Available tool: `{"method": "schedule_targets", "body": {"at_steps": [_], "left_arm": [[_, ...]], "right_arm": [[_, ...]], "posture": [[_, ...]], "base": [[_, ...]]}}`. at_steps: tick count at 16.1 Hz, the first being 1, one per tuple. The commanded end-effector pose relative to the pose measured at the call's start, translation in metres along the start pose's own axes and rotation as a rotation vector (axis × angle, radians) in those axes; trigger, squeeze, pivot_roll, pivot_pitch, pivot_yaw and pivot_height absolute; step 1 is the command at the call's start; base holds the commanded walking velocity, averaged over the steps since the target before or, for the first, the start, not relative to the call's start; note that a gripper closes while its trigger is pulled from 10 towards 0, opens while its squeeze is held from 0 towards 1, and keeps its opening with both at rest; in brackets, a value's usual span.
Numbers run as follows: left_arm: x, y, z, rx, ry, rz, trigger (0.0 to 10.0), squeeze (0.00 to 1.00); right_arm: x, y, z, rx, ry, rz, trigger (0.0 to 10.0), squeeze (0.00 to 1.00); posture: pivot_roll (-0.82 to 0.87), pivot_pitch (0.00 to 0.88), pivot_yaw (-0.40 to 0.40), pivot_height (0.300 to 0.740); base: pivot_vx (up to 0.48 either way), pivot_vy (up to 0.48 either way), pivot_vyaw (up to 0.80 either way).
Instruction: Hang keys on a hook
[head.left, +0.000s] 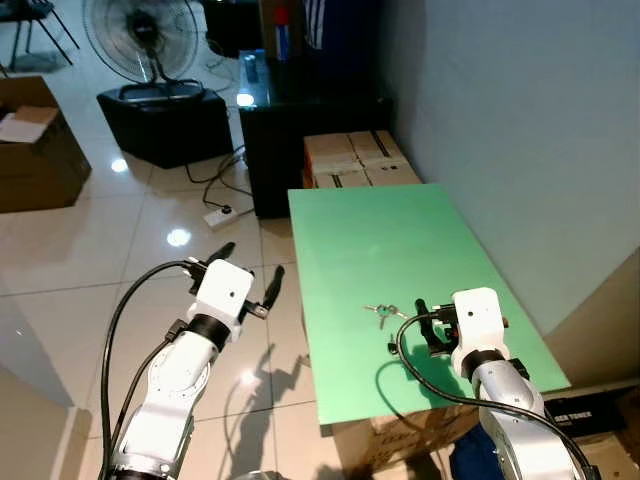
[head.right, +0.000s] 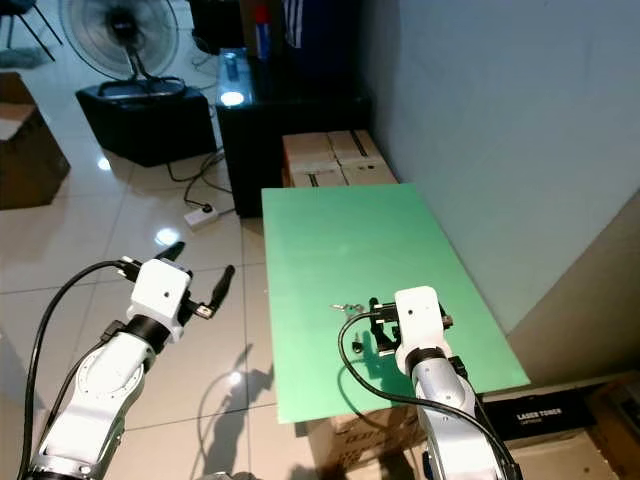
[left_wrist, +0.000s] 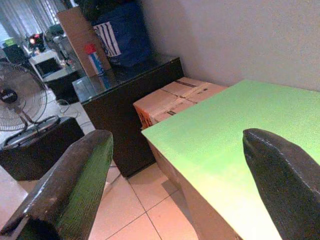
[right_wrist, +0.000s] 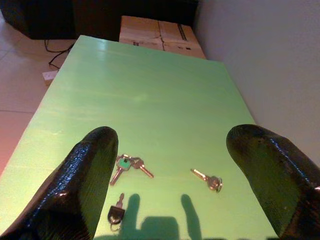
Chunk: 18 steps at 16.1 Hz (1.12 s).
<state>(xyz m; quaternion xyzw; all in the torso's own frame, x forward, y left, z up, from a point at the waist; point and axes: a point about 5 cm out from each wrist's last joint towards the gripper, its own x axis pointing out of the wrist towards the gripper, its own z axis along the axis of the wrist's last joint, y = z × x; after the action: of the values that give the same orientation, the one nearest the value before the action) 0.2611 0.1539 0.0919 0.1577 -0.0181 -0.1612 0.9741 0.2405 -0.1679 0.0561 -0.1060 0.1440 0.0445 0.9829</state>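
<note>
Right gripper (head.left: 425, 325) hovers with its black fingers spread over the near end of the flat green tabletop (head.left: 400, 240), just behind a small bunch of metal keys (head.left: 382, 311); the left gripper (head.left: 250, 270), also spread, hangs over the glossy tiled floor (head.left: 120, 250) beside the table. Brown cardboard boxes (head.left: 355, 158), a black cabinet (head.left: 280, 140) and a standing fan (head.left: 140, 35) sit beyond. From the left wrist, the parted fingers (left_wrist: 65, 185) frame the table's far corner. From the right wrist, a green-tagged key bunch (right_wrist: 127, 165), a lone brass key (right_wrist: 207, 179) and a black-headed key (right_wrist: 116, 212) lie between the fingertips (right_wrist: 92, 165).
</note>
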Motion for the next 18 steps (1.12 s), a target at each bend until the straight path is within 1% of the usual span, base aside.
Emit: {"method": "schedule_targets", "body": {"at_steps": [1, 4, 8, 10, 12, 15, 18], "left_arm": [[0.001, -0.001, 0.004, 0.014, -0.009, -0.017, 10.0, 0.0], [0.002, -0.001, 0.004, 0.011, -0.006, -0.027, 10.0, 0.0], [0.006, -0.007, 0.006, -0.003, -0.005, -0.033, 10.0, 0.0], [0.008, -0.006, 0.005, 0.003, -0.001, -0.024, 10.0, 0.0], [0.008, -0.004, 0.007, -0.009, -0.016, -0.01, 10.0, 0.0], [0.01, -0.003, 0.011, -0.007, -0.039, -0.018, 10.0, 0.0], [0.012, -0.005, 0.013, -0.008, -0.048, -0.026, 10.0, 0.0]], "right_arm": [[-0.001, -0.007, 0.0, 0.012, -0.004, -0.033, 10.0, 0.0], [-0.003, -0.008, -0.001, 0.022, -0.003, -0.05, 10.0, 0.0], [-0.005, -0.01, -0.002, 0.029, -0.003, -0.074, 10.0, 0.0], [-0.005, -0.01, -0.001, 0.022, -0.007, -0.075, 10.0, 0.0], [-0.005, -0.01, -0.001, 0.021, -0.008, -0.075, 10.0, 0.0], [-0.006, -0.011, -0.002, 0.061, -0.011, -0.098, 10.0, 0.0], [-0.007, -0.012, -0.002, 0.064, -0.015, -0.104, 10.0, 0.0]], "posture": [[-0.07, 0.038, 0.011, 0.74], [-0.07, 0.043, 0.019, 0.74], [-0.08, 0.047, 0.023, 0.74], [-0.08, 0.047, 0.023, 0.74], [-0.08, 0.047, 0.023, 0.74], [-0.08, 0.043, 0.032, 0.74], [-0.09, 0.038, 0.04, 0.74]], "base": [[0.0, 0.0, 0.0], [0.0, 0.0, 0.0], [0.0, 0.0, 0.0], [0.0, 0.0, 0.0], [0.0, 0.0, 0.0], [0.0, 0.0, 0.0], [0.0, 0.3, -0.53]]}}
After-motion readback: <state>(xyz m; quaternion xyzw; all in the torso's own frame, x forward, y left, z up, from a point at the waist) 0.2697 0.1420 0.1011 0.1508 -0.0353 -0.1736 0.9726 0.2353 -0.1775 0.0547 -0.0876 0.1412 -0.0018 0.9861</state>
